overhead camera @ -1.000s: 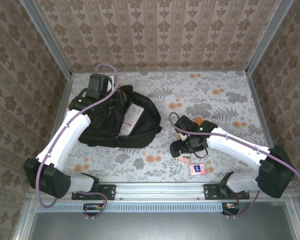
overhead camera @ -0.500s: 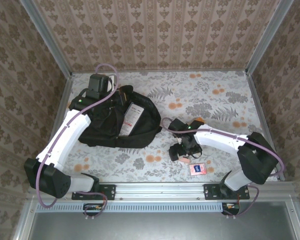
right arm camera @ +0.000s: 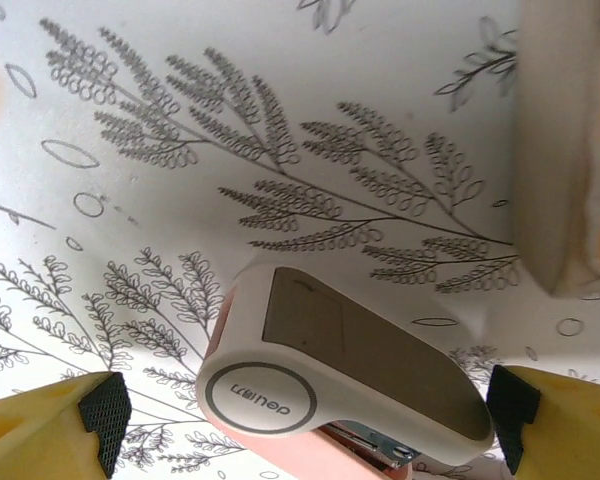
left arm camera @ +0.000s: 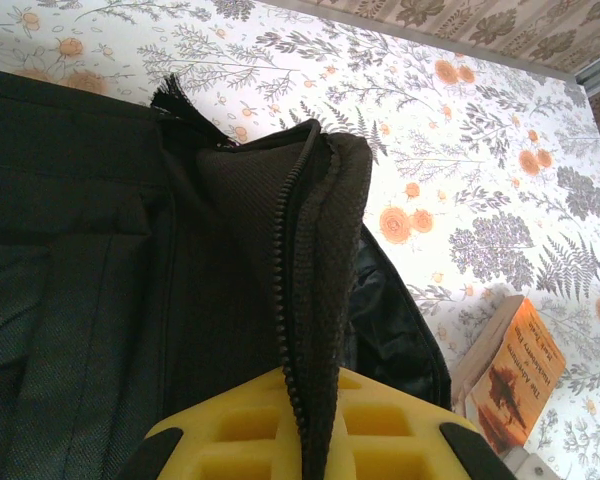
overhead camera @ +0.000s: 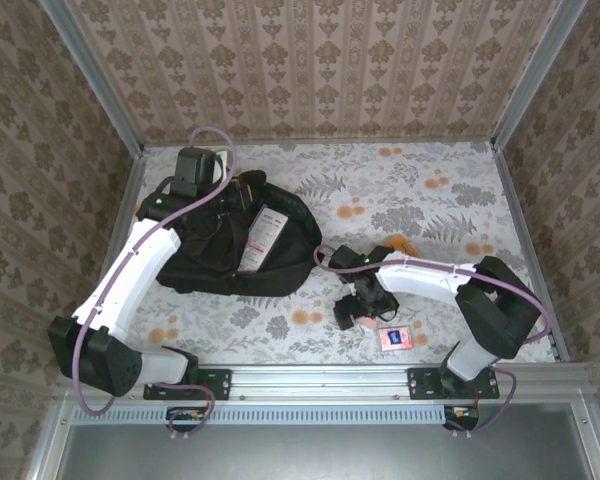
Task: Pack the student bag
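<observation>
Lying on the left half of the surface [overhead camera: 430, 190], close to its far-left corner, the student bag [overhead camera: 205, 265] is a rounded black fabric pack with its mouth gaping upward and a white booklet [overhead camera: 263, 238] resting in the opening. Judged from its slack folds, it is soft and shapeless rather than stiff; it is probably light but will sag and drag if pulled; the woven cloth should not slip, and nothing about it looks fragile. The firmest holds are the stitched zip edge [left arm camera: 300, 250], the straps or the loop; the loose panels would only bunch. Its long axis appears to run roughly side to side across the surface, the lifted rim at the far end; which end is the top cannot be told for certain. The left gripper [left arm camera: 305, 440] has its jaws clamped on that zip edge, holding the mouth up; an orange-covered book [left arm camera: 510, 375] lies just beside the bag. Well apart, toward the near edge, the right gripper [right arm camera: 310, 410] hangs with jaws spread wide on either side of a white-and-pink device [right arm camera: 350, 370], not visibly touching it; a pink packet [overhead camera: 394, 338] lies near.
</observation>
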